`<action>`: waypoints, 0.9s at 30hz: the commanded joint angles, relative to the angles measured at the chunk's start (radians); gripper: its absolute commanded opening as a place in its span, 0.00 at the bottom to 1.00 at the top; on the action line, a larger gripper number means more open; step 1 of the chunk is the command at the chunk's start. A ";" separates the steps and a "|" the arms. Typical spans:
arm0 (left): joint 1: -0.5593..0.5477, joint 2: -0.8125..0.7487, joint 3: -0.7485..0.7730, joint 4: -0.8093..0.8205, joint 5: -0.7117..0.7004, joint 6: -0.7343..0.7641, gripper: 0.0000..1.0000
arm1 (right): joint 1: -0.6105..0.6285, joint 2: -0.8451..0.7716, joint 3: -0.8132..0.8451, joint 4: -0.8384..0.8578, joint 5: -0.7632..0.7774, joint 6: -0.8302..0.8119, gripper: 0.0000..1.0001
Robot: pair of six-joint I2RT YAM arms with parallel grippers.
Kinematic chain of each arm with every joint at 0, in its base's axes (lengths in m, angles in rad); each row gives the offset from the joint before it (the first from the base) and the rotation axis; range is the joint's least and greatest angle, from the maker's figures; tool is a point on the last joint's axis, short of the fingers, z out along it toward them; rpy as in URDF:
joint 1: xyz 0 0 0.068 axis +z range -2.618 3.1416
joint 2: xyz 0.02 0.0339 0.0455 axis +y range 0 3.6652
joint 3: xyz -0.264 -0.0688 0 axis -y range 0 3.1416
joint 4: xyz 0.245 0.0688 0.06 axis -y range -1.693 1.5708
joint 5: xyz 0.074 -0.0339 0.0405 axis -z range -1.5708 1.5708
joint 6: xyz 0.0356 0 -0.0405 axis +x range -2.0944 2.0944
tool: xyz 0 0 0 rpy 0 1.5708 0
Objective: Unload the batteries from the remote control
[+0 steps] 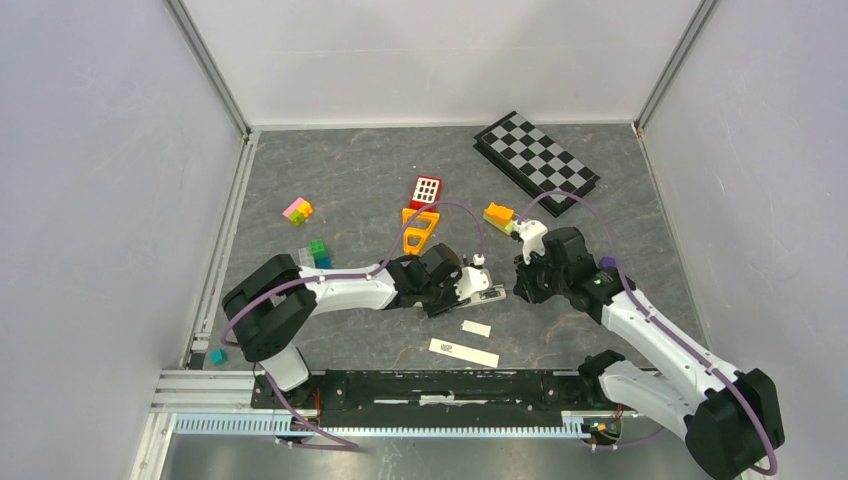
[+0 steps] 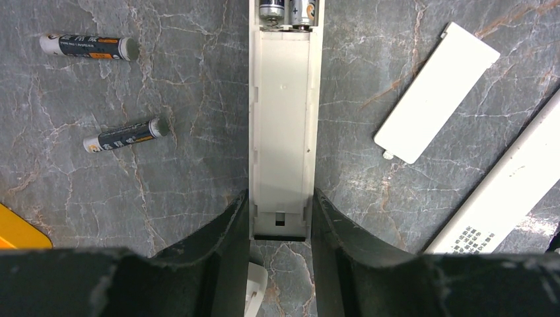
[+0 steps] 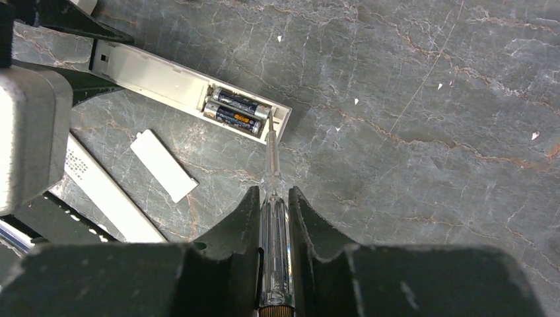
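My left gripper (image 2: pixel 280 211) is shut on the near end of the white remote control (image 2: pixel 282 119), which lies with its battery bay open and facing up. Two batteries (image 3: pixel 234 109) sit side by side at the far end of that bay. Two more batteries (image 2: pixel 89 47) (image 2: pixel 125 135) lie loose on the table behind the remote. My right gripper (image 3: pixel 273 198) is shut on a clear-handled screwdriver (image 3: pixel 275 231). Its metal tip reaches the bay's end beside the seated batteries. In the top view the two grippers (image 1: pixel 470 285) (image 1: pixel 522 280) face each other across the remote.
A white battery cover (image 2: pixel 436 92) and a second long white remote (image 2: pixel 508 191) lie in front of the held one. A chessboard (image 1: pixel 535 160) sits at the back right. Coloured toy blocks (image 1: pixel 426 190) (image 1: pixel 498 216) (image 1: pixel 297 210) (image 1: pixel 319 250) are scattered behind the arms.
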 commanded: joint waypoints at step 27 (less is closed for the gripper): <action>-0.010 -0.012 -0.002 -0.047 0.015 0.045 0.08 | 0.006 0.013 0.011 0.027 -0.127 0.023 0.00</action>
